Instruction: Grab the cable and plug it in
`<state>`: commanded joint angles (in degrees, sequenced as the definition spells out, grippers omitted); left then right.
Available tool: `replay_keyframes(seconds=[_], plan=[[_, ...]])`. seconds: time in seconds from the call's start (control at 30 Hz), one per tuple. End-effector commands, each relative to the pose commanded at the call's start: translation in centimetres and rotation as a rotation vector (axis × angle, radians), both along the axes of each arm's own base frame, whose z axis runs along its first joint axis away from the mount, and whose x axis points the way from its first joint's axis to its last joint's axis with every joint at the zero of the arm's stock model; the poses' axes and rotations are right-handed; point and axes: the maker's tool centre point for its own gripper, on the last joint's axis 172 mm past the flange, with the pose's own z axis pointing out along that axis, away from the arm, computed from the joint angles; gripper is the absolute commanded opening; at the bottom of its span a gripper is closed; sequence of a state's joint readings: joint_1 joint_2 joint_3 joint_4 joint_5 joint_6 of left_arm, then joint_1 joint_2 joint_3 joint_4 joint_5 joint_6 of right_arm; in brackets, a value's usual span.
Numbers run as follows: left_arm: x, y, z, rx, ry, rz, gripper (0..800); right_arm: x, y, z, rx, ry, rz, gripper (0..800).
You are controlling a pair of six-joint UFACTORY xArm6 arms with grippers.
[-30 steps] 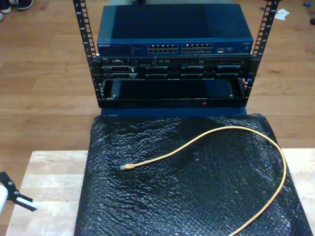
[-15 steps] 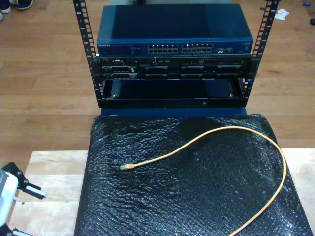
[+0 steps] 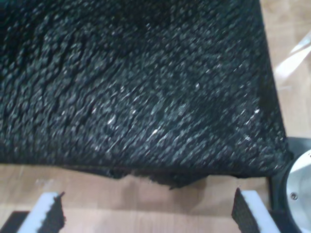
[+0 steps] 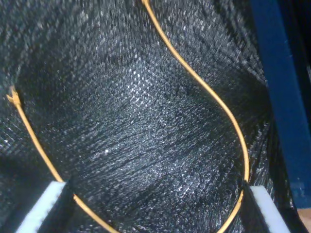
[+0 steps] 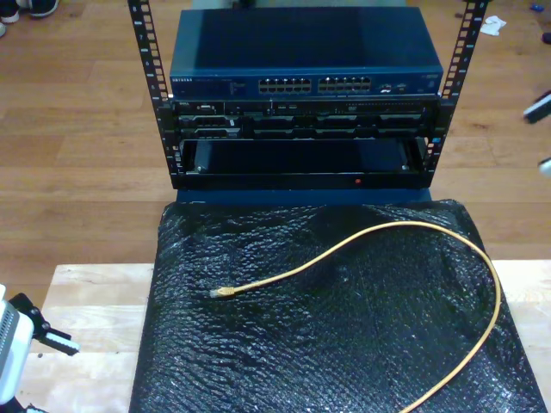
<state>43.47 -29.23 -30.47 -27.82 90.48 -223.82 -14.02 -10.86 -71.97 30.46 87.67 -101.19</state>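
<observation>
**Operator:** What's closest to you?

**Robot:** You're looking past my first gripper (image 3: 148,213). Its jaws are spread wide with nothing between them. They hang over the bare wooden table (image 3: 97,182), just off the edge of the black mat (image 3: 146,87). My second gripper (image 4: 154,208) is just as wide open and also empty. It sits above the mat, and the cable (image 4: 214,97) curves under it, passing well below both pads (image 4: 46,206).

**Operator:** And an arm in the exterior view?

**Robot:** You can see an arm's end (image 5: 34,331) at the exterior view's lower left, over the table (image 5: 95,292). It's the arm with my first gripper.

**Operator:** Where's the cable lying?

**Robot:** It lies loose on the mat (image 5: 327,361). It (image 5: 387,228) comes in at the near edge, loops round by the exterior view's right, and ends in the plug (image 5: 221,293) towards that view's left. You'll find the same tip in the second wrist view (image 4: 13,97).

**Operator:** So which step?

**Robot:** I'd call it the approach: nothing is grabbed yet. For the next move you'll want one gripper brought down just behind the plug and closed on the cord, so the clear tip pokes out free and straight. Beyond the mat stands the rack, and the switch (image 5: 215,52) has its rows of ports (image 5: 314,85) facing you. That's where the tip must go, lined up squarely.
</observation>
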Motion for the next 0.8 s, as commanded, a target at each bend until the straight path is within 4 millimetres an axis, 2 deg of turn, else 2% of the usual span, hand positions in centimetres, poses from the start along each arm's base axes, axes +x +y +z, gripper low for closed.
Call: replay_keyframes(seconds=[0.2, 0.47, 0.6, 0.8], plan=[[0.0, -0.1, 0.0, -0.002, -0.001, -0.001, 800, 1.2, 4.8, -3.1, -0.087, -0.013, 0.033, 797], [-0.1, -0.1, -0.3, -0.01, 0.009, -0.001, 800, 1.1, 14.1, -4.8, -0.117, -0.061, 0.12, 796], [-0.1, -0.1, -0.4, -0.015, 0.016, 0.0, 800, 0.0, 19.0, -7.3, -0.18, -0.046, 0.197, 796], [-0.1, -0.1, -0.5, -0.018, 0.018, -0.001, 800, -0.4, 23.0, -10.9, -0.32, -0.061, 0.214, 796]])
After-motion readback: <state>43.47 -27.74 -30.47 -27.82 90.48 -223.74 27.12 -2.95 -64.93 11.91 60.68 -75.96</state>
